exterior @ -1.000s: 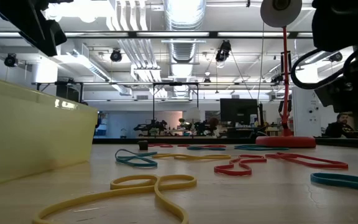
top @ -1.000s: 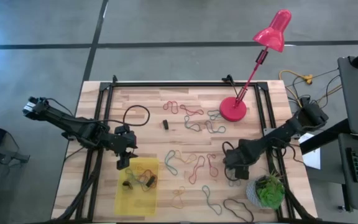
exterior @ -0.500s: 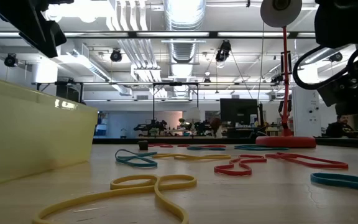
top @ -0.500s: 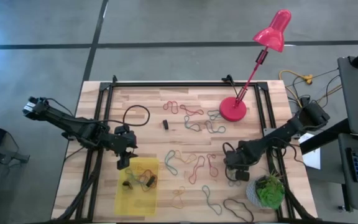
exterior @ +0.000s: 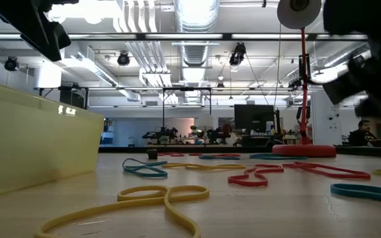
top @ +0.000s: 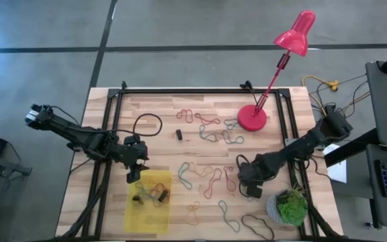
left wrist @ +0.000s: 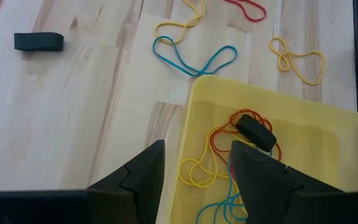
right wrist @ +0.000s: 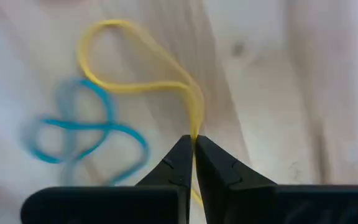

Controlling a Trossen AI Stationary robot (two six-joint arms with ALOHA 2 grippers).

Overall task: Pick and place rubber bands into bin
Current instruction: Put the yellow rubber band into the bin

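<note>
Tabletop point(top: 166, 114) unchanged; right gripper point(right wrist: 194, 144) now pinches a yellow rubber band point(right wrist: 143, 81), previously open. Left gripper point(left wrist: 194, 163) stays half-open over bin point(left wrist: 328, 124).

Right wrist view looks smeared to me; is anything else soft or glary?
Right wrist view: table and blue band motion-blurred, while the right claw stays crisp, shut on a yellow band. Low view: dark arm at upper right smeared; ceiling lights blown out. High and left wrist views: sharp, evenly lit.
</note>
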